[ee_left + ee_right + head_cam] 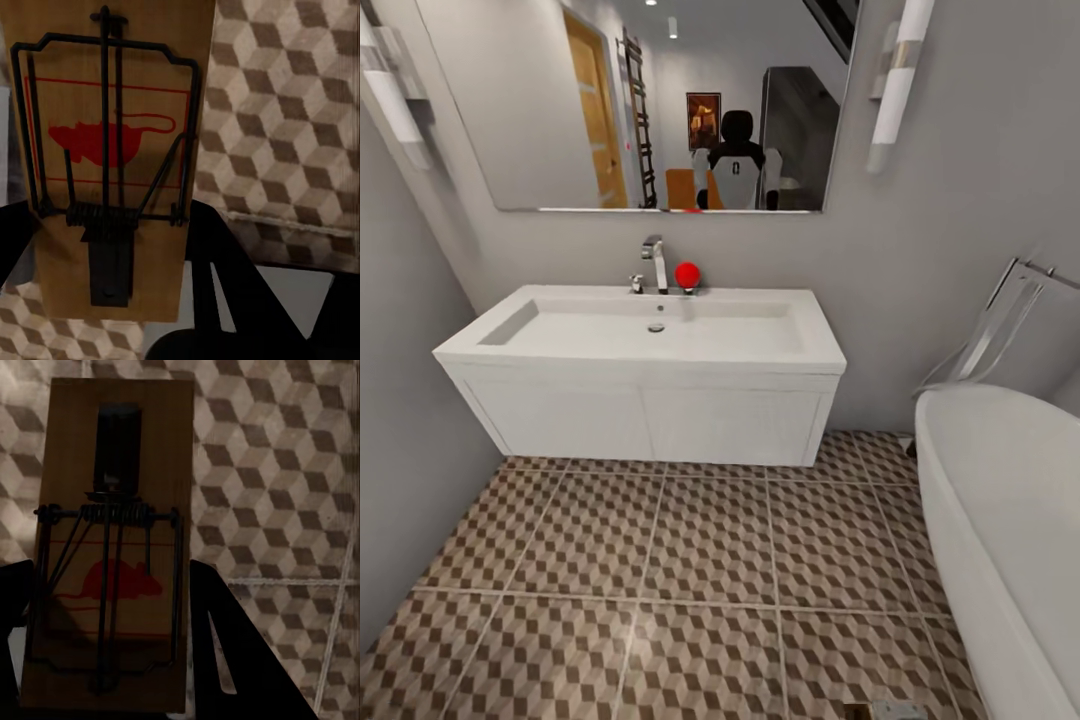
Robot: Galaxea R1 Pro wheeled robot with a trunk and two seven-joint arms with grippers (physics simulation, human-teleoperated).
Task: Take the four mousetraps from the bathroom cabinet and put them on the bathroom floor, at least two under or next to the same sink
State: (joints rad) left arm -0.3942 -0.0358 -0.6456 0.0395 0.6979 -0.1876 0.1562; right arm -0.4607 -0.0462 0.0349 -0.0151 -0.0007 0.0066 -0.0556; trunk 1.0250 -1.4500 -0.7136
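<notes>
Wooden traps in hand: one mousetrap (112, 161) sits between the left gripper (105, 247) fingers, another mousetrap (112, 547) between the right gripper (105, 622) fingers; each claw appears pressed onto its board, both held above the tiles.
Landmark: the sink (650, 335), a white basin with chrome tap (654, 262), faces the robot across the bathroom floor (690, 580).
Progress: judged as mid-task; two traps are carried to the sink area and neither is set down yet.
Remaining: both held traps need placing under or just beside the sink; the other two cannot be accounted for.
Floor before the sink: no trap is visible lying there.
Cut off: a small dark object (880, 710) at the frame edge, between sink and bathtub (1010, 520), is too clipped to identify.
Hidden: the fingertip contact lies in shadow.
</notes>
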